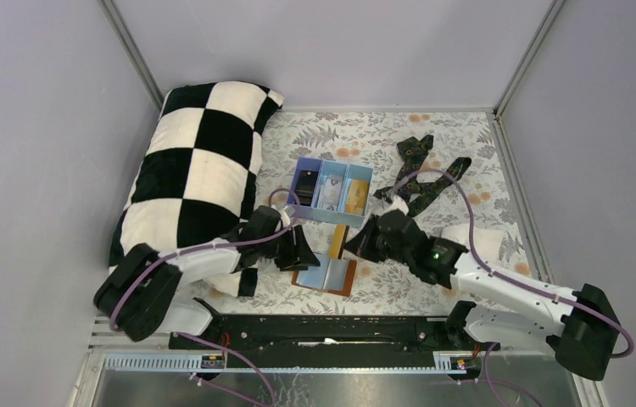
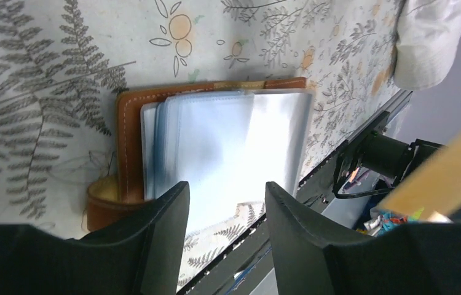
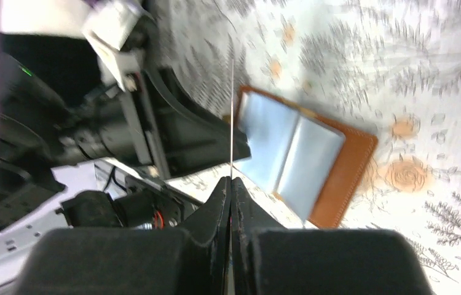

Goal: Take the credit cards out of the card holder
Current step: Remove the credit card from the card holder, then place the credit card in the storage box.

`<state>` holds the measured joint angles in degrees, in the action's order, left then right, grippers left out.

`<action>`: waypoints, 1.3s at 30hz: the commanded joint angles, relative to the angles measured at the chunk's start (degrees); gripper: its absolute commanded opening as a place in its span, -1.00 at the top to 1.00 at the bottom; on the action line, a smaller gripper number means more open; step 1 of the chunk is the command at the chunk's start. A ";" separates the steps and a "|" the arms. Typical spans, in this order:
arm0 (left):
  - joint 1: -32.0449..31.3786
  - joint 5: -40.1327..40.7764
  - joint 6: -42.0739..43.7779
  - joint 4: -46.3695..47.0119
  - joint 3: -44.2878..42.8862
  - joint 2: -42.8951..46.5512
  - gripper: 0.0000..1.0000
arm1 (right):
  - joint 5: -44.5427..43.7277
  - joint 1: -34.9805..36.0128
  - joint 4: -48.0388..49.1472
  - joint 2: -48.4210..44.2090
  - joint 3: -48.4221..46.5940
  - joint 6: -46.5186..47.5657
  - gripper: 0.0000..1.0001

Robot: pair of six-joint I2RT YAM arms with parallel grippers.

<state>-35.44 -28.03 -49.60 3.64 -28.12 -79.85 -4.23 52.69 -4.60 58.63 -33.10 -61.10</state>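
The brown leather card holder (image 1: 325,276) lies open on the floral cloth, its pale blue-grey sleeves up. It also shows in the left wrist view (image 2: 216,141) and the right wrist view (image 3: 314,160). My left gripper (image 1: 304,253) is open over its left edge, its fingertips (image 2: 227,187) apart above the sleeves and holding nothing. My right gripper (image 1: 353,244) is shut on a gold-orange credit card (image 1: 339,240) and holds it above the holder's far edge. In the right wrist view the card (image 3: 232,123) shows edge-on, rising from my shut right gripper (image 3: 231,181). It also shows in the left wrist view (image 2: 443,178).
A light blue three-compartment tray (image 1: 331,164) stands behind the holder with a black card, a pale card and a gold card in it. A dark patterned necktie (image 1: 421,170) lies at the back right. A black-and-white checked pillow (image 1: 200,165) fills the left side.
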 commanded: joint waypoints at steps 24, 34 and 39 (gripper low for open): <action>0.02 14.00 3.79 -23.74 -5.12 28.92 -0.10 | -33.50 -9.98 -42.59 49.97 -61.23 27.82 1.00; 0.03 15.09 4.16 -26.34 -5.44 30.88 -0.11 | -35.14 -11.81 -43.08 61.70 -69.92 30.47 1.00; 0.02 15.42 4.16 -27.40 -5.69 31.44 -0.11 | -32.35 -11.81 -43.08 63.40 -72.53 31.00 0.22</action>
<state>-35.44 -13.74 -46.30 -23.64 -32.99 -49.54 -36.38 41.19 -46.33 121.91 -102.19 -31.33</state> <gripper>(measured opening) 0.555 0.205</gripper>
